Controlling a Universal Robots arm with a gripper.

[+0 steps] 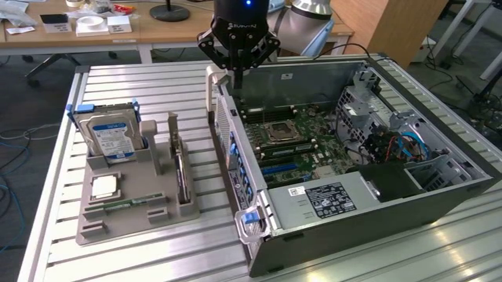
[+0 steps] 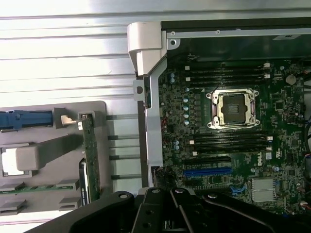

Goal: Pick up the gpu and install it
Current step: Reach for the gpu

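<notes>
The gpu [image 1: 181, 179] stands on edge in the right slot of a grey holder [image 1: 117, 226] on the slatted table, at the exterior view's left of the open computer case [image 1: 353, 194]. In the wrist view the gpu [image 2: 89, 150] shows as a thin green and black edge in that holder [image 2: 48, 148]. My gripper [image 1: 235, 79] hangs above the far end of the case's left wall, well away from the gpu. Its fingers are shut with nothing between them. The black linkages of the gripper [image 2: 170, 213] show in the wrist view. The motherboard [image 2: 228, 141] lies exposed with a blue slot [image 2: 206, 171].
A blue-labelled hard drive [image 1: 110, 134] stands upright in the holder's far end. A processor chip [image 1: 104, 187] and a green memory stick [image 1: 126, 204] lie in the holder too. Cables and drive cages [image 1: 400, 144] fill the case's right side. A desk [image 1: 86, 26] stands behind.
</notes>
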